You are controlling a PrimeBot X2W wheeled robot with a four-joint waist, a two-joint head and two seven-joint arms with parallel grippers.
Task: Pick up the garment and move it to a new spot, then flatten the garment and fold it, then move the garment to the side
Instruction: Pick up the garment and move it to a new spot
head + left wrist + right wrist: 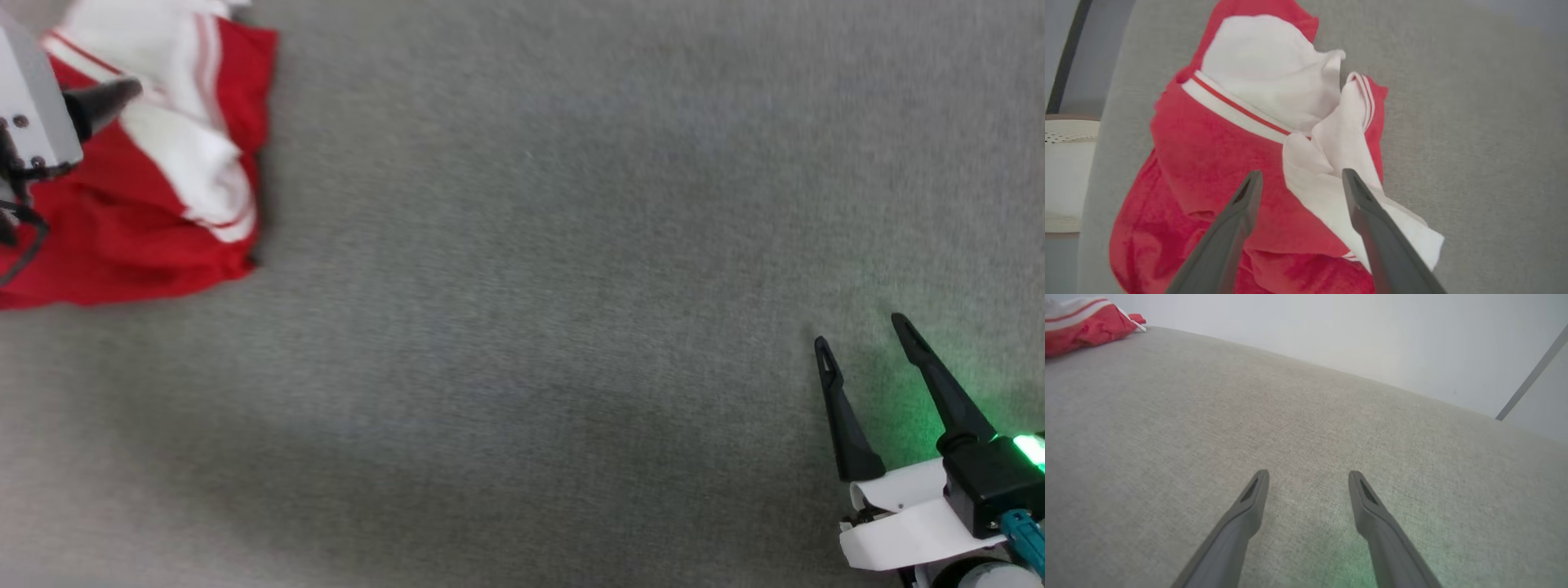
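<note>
The garment (pixel 139 212) is a crumpled red shirt with white sleeves and red-and-white striped trim, lying at the far upper left of the head view. One dark fingertip (pixel 114 100) of my left gripper reaches over it from the left edge. In the left wrist view my left gripper (pixel 1302 175) hangs open just above the garment (pixel 1216 163), its fingers straddling a fold of white sleeve and holding nothing. My right gripper (pixel 859 333) stands open and empty at the lower right, far from the garment. From the right wrist view, my right gripper (pixel 1308 473) hovers over bare fabric and the garment (pixel 1081 322) lies far off at the upper left.
Everything rests on a wide grey fabric surface (pixel 531 286). Its left edge drops off beside the garment, where a white perforated object (pixel 1065 171) stands lower down. A pale wall (pixel 1331 330) and a slanted grey bar (pixel 1531 375) lie beyond the far edge.
</note>
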